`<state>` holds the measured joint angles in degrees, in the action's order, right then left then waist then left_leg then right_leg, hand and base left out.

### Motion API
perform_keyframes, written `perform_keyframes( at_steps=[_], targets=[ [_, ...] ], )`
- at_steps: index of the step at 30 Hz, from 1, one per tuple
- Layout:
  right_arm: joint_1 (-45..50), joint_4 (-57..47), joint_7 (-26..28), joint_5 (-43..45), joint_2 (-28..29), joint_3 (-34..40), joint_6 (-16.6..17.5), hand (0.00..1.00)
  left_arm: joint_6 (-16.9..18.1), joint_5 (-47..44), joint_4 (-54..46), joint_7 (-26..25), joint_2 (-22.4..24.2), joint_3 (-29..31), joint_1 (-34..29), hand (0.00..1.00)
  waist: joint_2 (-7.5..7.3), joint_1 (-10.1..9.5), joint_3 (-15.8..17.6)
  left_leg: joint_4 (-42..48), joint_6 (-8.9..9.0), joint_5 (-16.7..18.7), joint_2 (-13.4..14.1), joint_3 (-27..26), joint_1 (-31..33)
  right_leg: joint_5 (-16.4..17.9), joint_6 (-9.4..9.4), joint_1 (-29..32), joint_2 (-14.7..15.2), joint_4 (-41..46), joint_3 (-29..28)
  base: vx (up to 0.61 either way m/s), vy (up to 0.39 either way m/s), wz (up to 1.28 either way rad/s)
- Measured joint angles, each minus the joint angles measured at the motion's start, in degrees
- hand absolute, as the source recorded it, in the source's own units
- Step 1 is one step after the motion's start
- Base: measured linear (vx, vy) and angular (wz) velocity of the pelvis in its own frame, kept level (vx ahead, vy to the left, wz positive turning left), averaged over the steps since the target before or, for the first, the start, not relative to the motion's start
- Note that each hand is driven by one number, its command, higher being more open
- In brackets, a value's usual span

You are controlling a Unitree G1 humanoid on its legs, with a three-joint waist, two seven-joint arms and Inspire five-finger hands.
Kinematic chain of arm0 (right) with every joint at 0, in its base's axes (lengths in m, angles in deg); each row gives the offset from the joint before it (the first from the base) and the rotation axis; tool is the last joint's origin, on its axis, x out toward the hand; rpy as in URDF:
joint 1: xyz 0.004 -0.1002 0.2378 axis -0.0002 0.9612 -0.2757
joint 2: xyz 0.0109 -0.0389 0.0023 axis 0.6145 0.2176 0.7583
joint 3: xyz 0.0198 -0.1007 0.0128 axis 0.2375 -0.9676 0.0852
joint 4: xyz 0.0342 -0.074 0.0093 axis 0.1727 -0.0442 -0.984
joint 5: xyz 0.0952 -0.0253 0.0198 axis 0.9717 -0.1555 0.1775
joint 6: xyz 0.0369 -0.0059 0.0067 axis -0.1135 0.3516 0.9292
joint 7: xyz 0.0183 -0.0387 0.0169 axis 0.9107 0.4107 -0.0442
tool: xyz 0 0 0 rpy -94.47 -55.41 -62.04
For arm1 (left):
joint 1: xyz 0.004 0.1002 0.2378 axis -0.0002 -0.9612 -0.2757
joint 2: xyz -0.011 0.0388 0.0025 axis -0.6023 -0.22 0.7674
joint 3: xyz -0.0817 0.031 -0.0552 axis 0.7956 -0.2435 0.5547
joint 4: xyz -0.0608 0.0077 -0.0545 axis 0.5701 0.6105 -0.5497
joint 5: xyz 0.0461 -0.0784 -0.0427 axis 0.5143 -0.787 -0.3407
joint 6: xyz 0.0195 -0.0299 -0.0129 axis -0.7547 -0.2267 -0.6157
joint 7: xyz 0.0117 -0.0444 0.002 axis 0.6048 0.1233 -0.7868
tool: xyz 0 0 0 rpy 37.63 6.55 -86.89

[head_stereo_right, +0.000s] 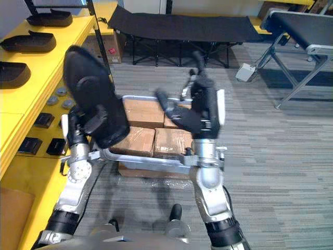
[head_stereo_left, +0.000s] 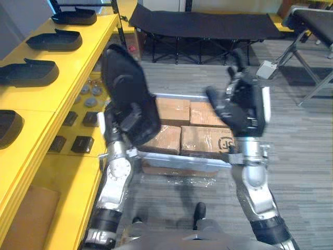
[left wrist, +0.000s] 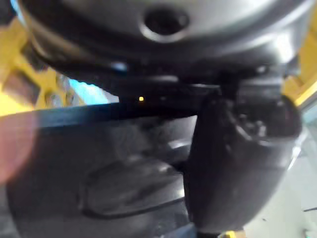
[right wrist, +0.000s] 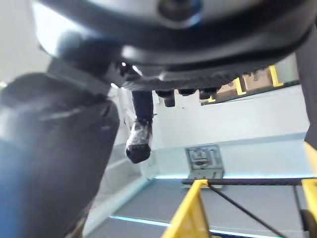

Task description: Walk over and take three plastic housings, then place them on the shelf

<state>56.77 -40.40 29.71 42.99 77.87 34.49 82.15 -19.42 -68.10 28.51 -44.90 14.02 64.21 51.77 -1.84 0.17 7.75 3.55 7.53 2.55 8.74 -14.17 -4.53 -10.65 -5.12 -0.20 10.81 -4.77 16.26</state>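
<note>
My left hand (head_stereo_left: 135, 122) is raised in front of me, shut on a black plastic housing (head_stereo_left: 124, 83) that stands tilted upright above it. In the left wrist view the thumb (left wrist: 233, 163) lies across the housing's dark shell (left wrist: 99, 168). Further right, my right hand (head_stereo_left: 242, 109) is lifted with its fingers spread and straight, open and holding nothing. The yellow shelf (head_stereo_left: 78, 57) runs along my left. Several more black housings lie in a row on its top level, one of them (head_stereo_left: 28, 73) nearest my left hand.
A grey plastic tote (head_stereo_left: 182, 159) loaded with cardboard boxes (head_stereo_left: 205, 138) stands directly ahead, low behind both hands. Small black parts (head_stereo_left: 78, 141) lie on the shelf's lower level. A black folding cot (head_stereo_left: 203, 23) is at the back and a conveyor frame (head_stereo_left: 312, 23) at the far right.
</note>
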Motion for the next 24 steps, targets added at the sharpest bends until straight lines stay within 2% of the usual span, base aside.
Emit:
perform_keyframes(
  at_steps=[3, 5, 10, 15, 17, 19, 24],
  targets=[
    [5.28, 0.58, 3.83, 6.28, 2.45, 2.26, -0.75, 1.0, -0.95, 1.74, -0.92, -1.99, -0.94, 2.84, -2.9, 0.0, -0.31, 0.0, -0.72, -0.68, -0.01, 0.0, -0.09, -0.08, -0.04, 0.42, 0.07, 0.2, 0.04, -0.06, 0.1, 0.0, 0.0, 0.02],
    [9.7, 1.4, 5.97, 10.23, 3.55, 2.44, -2.51, 1.0, -0.96, 1.53, -1.73, -3.2, -0.84, 4.11, -4.65, 0.0, -0.18, 0.09, -0.91, -0.91, 0.17, -0.2, -0.11, -0.22, -0.04, 0.55, 0.1, 0.35, 0.02, -0.06, 0.09, 0.0, 0.0, 0.0],
    [13.07, 5.03, 5.97, 12.2, 5.48, 4.49, -3.78, 1.0, 0.13, -2.51, -3.12, -2.97, 0.82, 4.97, -6.7, 0.0, 0.72, 0.28, -1.7, -0.9, 0.23, -0.14, -0.14, -1.05, -0.04, 0.07, -0.2, 1.0, -0.02, -0.03, -0.83, 0.03, 0.012, -0.09],
    [14.7, 7.24, 2.58, 11.5, 6.48, 8.45, -6.08, 1.0, 4.51, -12.34, -7.41, 2.66, 2.52, 7.07, -10.68, 0.0, 0.87, 1.18, -2.27, -0.87, 0.1, 0.0, -0.14, -1.16, -0.07, 0.02, -0.24, 0.99, -0.04, 0.22, -0.93, 0.0, 0.001, -0.01],
    [14.73, 9.88, 0.77, 9.17, 6.49, 8.91, -6.56, 1.0, 4.8, -14.0, -9.43, 5.03, 2.99, 7.98, -12.07, 0.0, 0.93, 1.05, -2.69, -0.8, 0.08, 0.1, -0.14, -1.15, -0.07, 0.04, -0.23, 0.95, -0.04, 0.21, -0.93, 0.0, 0.0, 0.0],
    [14.76, 11.55, -1.93, 4.76, 6.51, 8.71, -8.45, 1.0, 5.7, -15.78, -11.77, 7.75, 3.59, 9.04, -13.55, 0.0, 1.05, 0.64, -2.83, -0.74, -0.25, 0.37, -0.14, -1.07, -0.14, 0.12, -0.21, 0.81, -0.04, -0.08, -0.87, -0.02, 0.0, 0.01],
    [14.13, 14.19, -4.99, 2.79, 6.5, 6.49, -9.54, 1.0, 8.23, -20.03, -18.18, 11.53, 4.84, 10.57, -17.66, 0.0, 1.84, -0.82, -3.44, -0.75, -0.28, 0.52, -0.12, 0.24, -0.03, 1.11, 0.02, 0.05, 0.02, -0.09, 0.49, -0.02, -0.004, 0.12]
  ],
)
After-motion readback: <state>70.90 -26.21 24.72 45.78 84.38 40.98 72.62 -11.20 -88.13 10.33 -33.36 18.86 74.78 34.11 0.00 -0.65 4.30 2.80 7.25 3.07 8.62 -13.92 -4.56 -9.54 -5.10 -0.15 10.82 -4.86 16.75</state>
